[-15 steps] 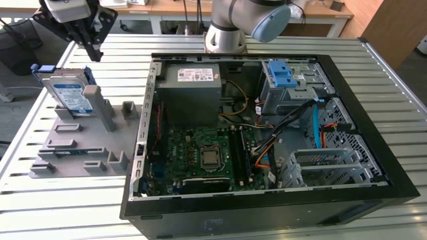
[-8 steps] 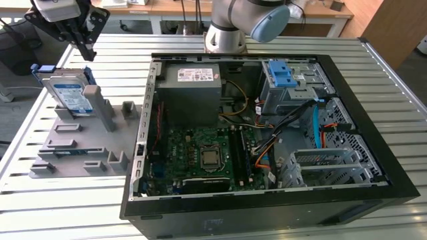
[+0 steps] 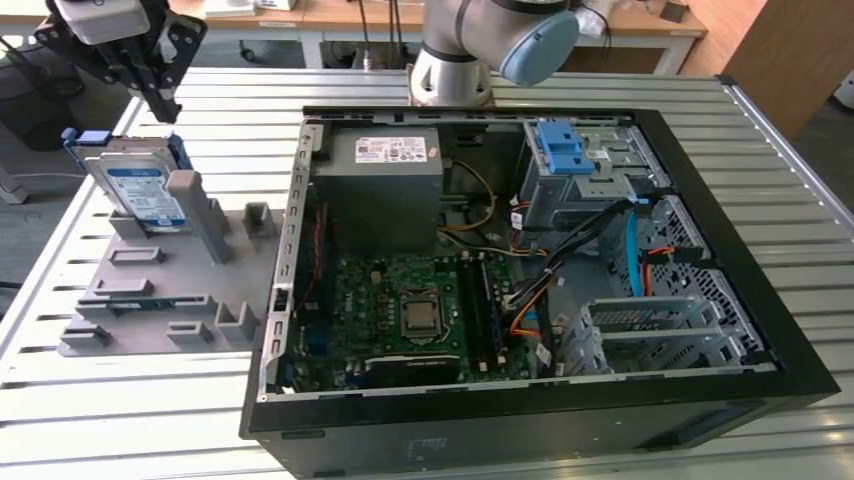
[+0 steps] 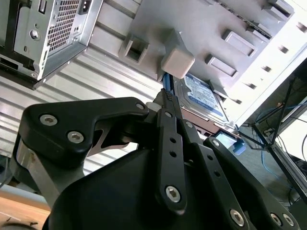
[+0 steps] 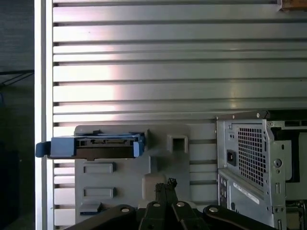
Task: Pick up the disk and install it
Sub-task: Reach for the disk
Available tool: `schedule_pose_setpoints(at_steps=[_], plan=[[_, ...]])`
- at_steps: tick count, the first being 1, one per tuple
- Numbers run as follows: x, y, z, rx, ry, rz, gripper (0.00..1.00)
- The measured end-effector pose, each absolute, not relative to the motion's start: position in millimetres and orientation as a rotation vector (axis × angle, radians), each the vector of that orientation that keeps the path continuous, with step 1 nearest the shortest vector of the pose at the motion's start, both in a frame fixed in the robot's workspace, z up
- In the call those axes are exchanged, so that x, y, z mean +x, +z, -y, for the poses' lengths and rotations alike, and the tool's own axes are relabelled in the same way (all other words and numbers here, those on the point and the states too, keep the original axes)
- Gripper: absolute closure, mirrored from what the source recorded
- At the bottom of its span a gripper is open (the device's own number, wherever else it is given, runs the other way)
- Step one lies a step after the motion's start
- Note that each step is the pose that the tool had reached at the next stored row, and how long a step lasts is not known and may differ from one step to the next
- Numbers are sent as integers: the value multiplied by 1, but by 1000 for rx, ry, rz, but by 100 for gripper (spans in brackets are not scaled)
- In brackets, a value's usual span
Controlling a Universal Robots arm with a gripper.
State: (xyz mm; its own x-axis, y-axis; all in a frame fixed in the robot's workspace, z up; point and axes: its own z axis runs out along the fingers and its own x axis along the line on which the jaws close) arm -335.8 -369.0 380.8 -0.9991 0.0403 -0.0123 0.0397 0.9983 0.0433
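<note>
The disk stands on edge in a grey holder on the slatted table, at the exterior view's left of the open computer case. It is silver with a white and blue label and a blue frame. My gripper hangs above and a little behind it, apart from it, fingers shut with nothing between them. In the first wrist view the disk shows edge-on, off to one side of my shut gripper. In the second wrist view my gripper points close to the disk.
The open computer case lies flat on the table, with a grey drive bay under a blue latch bracket, a power supply and a motherboard. The arm's base stands behind the case. The table edge is close beside the holder.
</note>
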Motion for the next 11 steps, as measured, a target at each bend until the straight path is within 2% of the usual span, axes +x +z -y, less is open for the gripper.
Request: schedule_pose_setpoints(at_steps=[11], plan=[[-359,380,369,63,67,-3127,89]])
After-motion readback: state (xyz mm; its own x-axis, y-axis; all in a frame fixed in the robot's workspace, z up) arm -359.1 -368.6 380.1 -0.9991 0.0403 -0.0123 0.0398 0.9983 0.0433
